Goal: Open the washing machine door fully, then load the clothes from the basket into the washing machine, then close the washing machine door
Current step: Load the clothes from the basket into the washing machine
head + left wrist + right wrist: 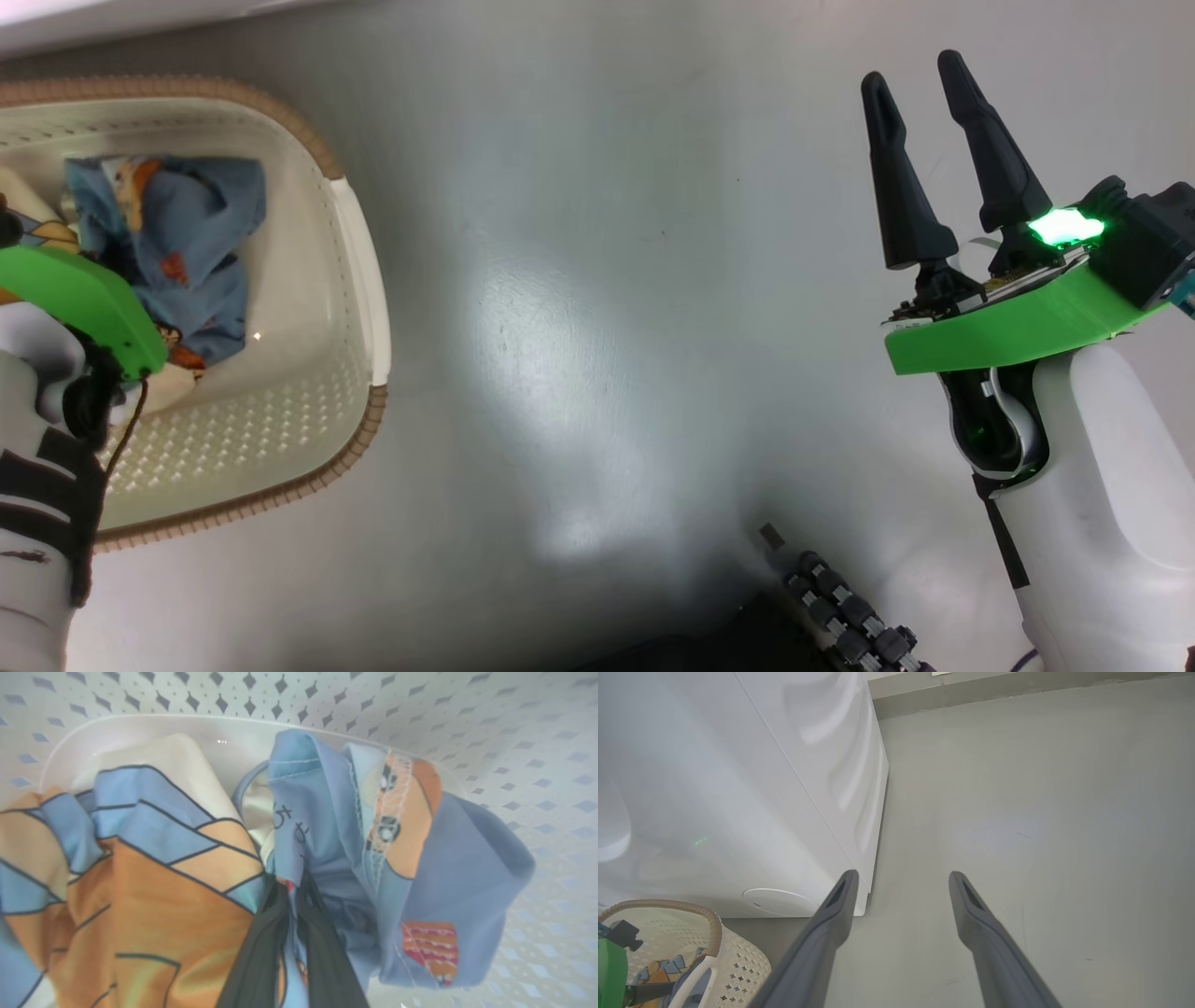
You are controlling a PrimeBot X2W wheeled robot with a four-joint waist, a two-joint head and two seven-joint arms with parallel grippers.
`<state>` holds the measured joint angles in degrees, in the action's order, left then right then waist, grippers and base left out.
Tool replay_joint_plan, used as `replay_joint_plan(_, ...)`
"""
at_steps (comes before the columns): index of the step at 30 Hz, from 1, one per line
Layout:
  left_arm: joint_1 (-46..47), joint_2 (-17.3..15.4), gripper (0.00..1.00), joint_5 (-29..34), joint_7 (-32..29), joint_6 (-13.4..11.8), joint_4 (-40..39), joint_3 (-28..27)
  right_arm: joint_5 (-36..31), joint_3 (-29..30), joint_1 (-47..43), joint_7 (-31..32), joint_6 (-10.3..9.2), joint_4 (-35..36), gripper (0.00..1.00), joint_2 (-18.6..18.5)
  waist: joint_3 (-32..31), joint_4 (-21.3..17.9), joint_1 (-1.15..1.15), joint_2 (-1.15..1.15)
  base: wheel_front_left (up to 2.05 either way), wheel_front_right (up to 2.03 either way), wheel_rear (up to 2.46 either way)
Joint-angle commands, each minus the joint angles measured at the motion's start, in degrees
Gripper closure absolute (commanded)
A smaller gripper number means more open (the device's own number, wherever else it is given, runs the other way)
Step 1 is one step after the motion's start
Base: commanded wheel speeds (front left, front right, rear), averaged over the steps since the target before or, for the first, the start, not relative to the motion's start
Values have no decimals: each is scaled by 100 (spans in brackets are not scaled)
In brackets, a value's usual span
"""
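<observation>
While my left gripper [290, 887] sat pinched shut on clothes [327, 826] inside basket [359, 261], my right gripper [913, 73] hung open, well apart over floor [607, 280]; washing machine [738, 788] stood just beside basket, left arm nearer.

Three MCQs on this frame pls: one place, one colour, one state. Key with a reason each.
1. Where are the clothes? A in the drum; B in the basket; C on the floor.
2. The basket's rim colour? A brown; B black; C red.
3. The left gripper is: A open above the basket; B gripping a handle; C shut on the clothes.
Key: B, blue printed fabric lies inside the cream walls; A, brown band runs round its top; C, dark fingers pinch blue cloth between them.
</observation>
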<state>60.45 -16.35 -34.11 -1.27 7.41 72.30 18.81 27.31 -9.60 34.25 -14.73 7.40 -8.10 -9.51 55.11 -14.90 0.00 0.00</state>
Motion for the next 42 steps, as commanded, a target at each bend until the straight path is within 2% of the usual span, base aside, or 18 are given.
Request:
replay_joint_plan(1,-186,-195,100,-79,93,7,-82,-47,-70,-91,-159,-27,9,106,0,10,-49,20,0,0,0,0,0)
replay_joint_plan(14,-715,-49,100,-641,684,8,-501,271,-15,-150,-159,-27,9,27,0,13,-510,182,0,0,0,0,0)
replay_joint_plan(24,-1284,-5,100,-951,1424,8,-911,725,9,-150,-275,-27,9,-96,0,15,-1147,403,0,0,0,0,0)
replay_joint_plan(30,-1570,0,100,-1051,1605,8,-1187,855,8,-145,-384,-27,9,-171,0,-36,-1570,555,0,0,0,0,0)
replay_joint_plan(34,-1707,7,100,-1048,1622,8,-1436,806,11,-142,-443,-27,9,-204,0,-76,-1780,622,0,0,0,0,0)
replay_joint_plan(42,-2360,90,100,-671,1625,8,-2314,284,23,-130,-659,-27,9,-298,0,-157,-2376,742,0,0,0,0,0)
